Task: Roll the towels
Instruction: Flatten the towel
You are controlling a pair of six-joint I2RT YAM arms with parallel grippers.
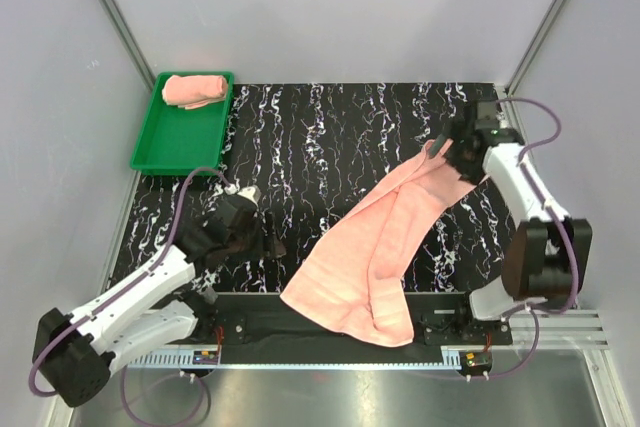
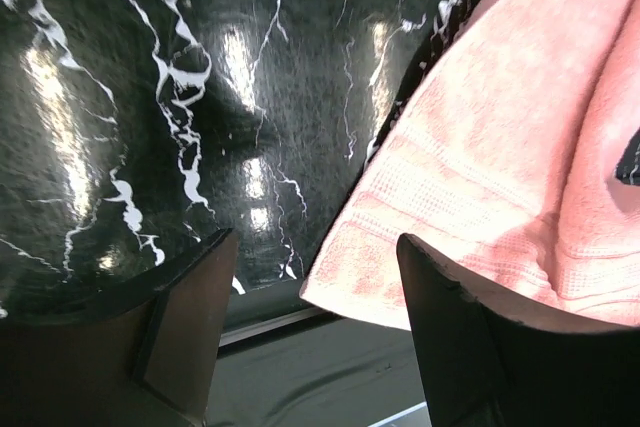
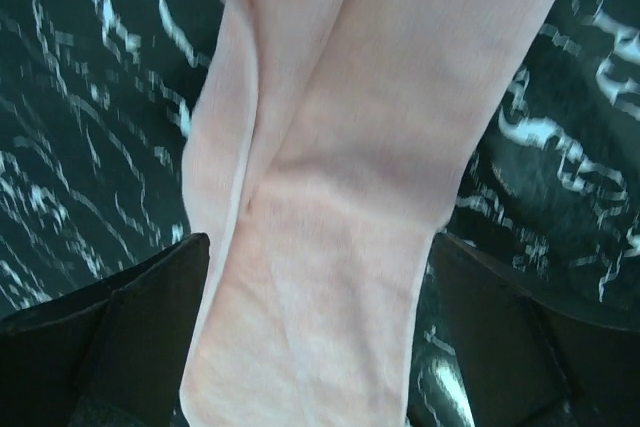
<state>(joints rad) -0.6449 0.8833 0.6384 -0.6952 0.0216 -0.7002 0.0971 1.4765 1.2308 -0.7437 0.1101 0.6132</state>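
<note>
A salmon-pink unrolled towel is lying in a long diagonal band across the black marbled table. It is folded lengthwise, with a crease running down it. Its wide near end is lying across the middle of the table's near edge, and its narrower far end is reaching toward the far right corner.

The right gripper is hanging over that far end. In the right wrist view its jaws are standing wide apart, one on each side of the cloth band. The band is filling almost the whole gap between them, and the marbled surface is showing on either side. The jaws are not pinching the cloth, so this gripper is open.

The left gripper is hovering over the near left part of the table, just left of the towel's near end. In the left wrist view its fingers are spread with nothing between them, so it is open and empty. They are framing bare marble and the table's near edge. The towel's hemmed corner is lying to the right, and the right-hand finger is overlapping it in the view; I cannot tell whether the two are touching.

A second, rolled towel is sitting in the far end of the green tray, which is resting at the table's far left corner, well apart from both grippers.
</note>
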